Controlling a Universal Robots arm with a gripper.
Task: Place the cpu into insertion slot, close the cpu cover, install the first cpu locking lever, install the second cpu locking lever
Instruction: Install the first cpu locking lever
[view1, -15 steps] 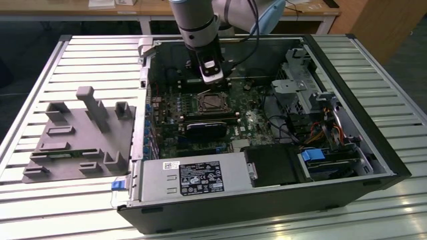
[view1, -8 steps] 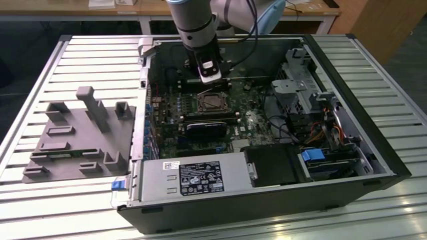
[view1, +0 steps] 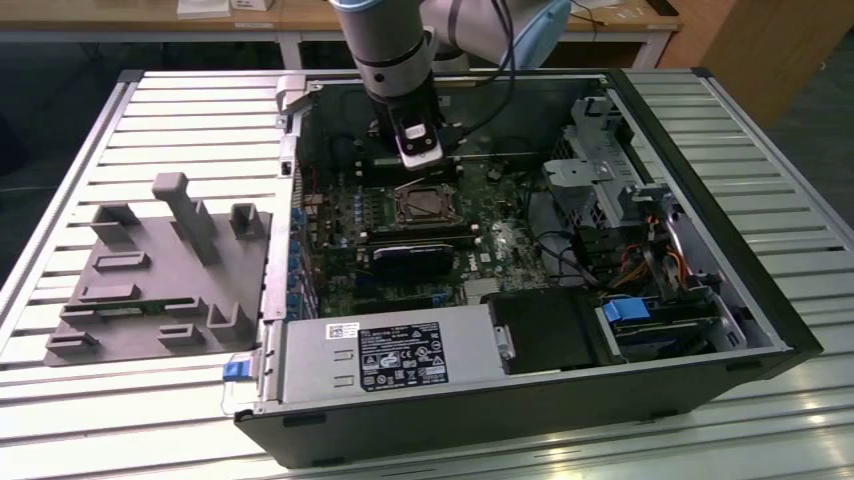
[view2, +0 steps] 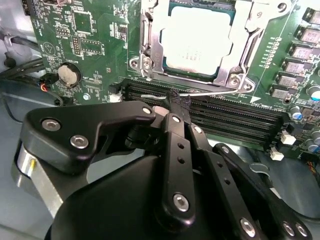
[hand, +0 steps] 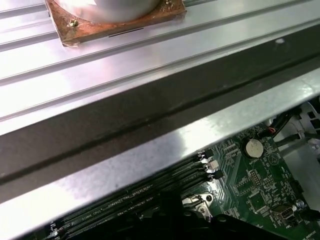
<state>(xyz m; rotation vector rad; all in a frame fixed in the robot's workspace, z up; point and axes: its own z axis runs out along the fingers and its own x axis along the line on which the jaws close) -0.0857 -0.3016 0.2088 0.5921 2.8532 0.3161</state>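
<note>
The cpu, a flat silver-grey square, lies in the insertion slot on the green board inside the open computer case. The cpu cover, a silver metal frame, lies flat around the chip. A thin wire cpu locking lever stretches across the black memory slots beside the socket. My gripper hangs just over that lever with its black fingers pressed together, the tips touching or nearly touching the wire; I cannot tell whether they pinch it. In the exterior view the gripper stands just behind the socket.
Long black memory slots run beside the socket, and a coin battery sits nearby. A black card, a power supply and a drive bay crowd the case. A grey fixture tray lies at the exterior view's left.
</note>
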